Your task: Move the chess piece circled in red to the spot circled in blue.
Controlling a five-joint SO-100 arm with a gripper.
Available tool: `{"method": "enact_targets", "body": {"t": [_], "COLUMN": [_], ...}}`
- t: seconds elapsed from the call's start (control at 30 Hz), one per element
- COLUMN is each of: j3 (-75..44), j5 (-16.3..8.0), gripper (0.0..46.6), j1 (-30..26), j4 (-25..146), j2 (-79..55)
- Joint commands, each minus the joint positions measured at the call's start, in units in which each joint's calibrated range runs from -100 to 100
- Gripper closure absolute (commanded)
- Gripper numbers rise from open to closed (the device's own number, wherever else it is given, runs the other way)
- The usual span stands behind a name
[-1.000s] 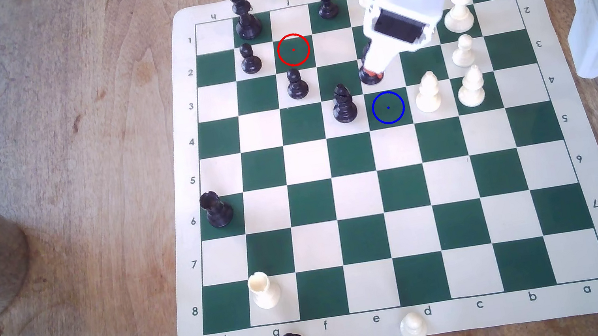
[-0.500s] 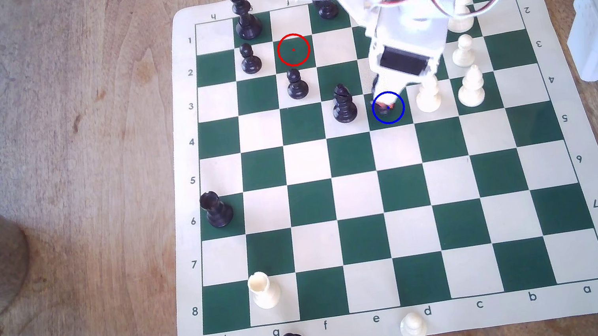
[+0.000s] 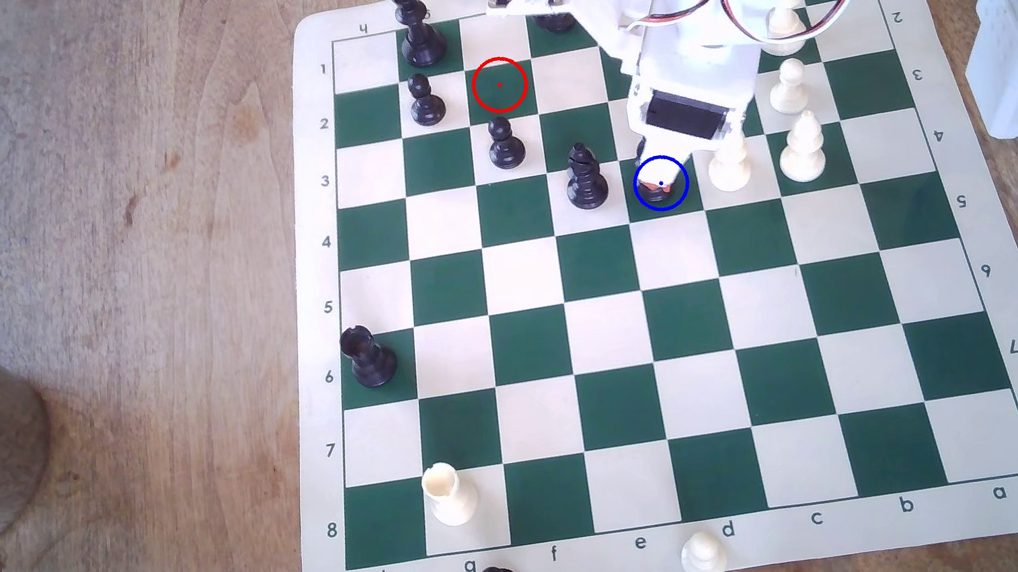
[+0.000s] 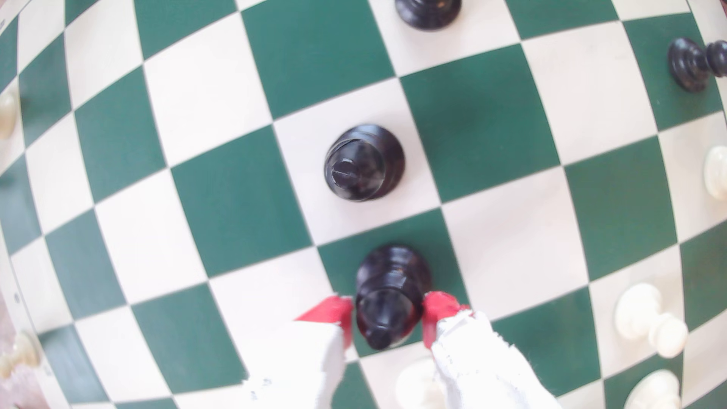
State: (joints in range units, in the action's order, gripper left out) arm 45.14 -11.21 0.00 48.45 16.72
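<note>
Red-padded gripper (image 4: 387,320) clamps the black bishop-like chess piece (image 4: 387,295) by its drop-shaped head, over the blue-ringed green square (image 3: 680,199). Its base looks at or near the board (contact unclear). Likely light, rigid, glossy and slippery; the collar below the head gives surest hold.

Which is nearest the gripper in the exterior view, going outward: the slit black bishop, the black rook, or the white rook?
From the gripper:
1. Slit black bishop, just to the exterior view's left.
2. Black rook, at the board's left edge.
3. White rook, near the bottom left corner.
</note>
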Motion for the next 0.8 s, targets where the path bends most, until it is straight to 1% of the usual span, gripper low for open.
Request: {"method": "enact_targets", "body": {"t": [0.0, 0.17, 0.4, 0.43, 0.7, 0.77], "j3": [1.10, 0.10, -3.08, -3.26, -4.25, -2.89], "j5": [1.07, 1.27, 1.90, 2.34, 2.64, 2.49], "gripper": [26.3, 26.2, 26.4, 26.2, 25.7, 26.1], "j1": [0.74, 1.45, 2.31, 1.99, 2.31, 2.85], "j4": [-0.53, 0.12, 5.53, 7.49, 13.55, 15.44], "j2": [1.03, 2.05, 5.61, 7.73, 17.75, 23.78]}}
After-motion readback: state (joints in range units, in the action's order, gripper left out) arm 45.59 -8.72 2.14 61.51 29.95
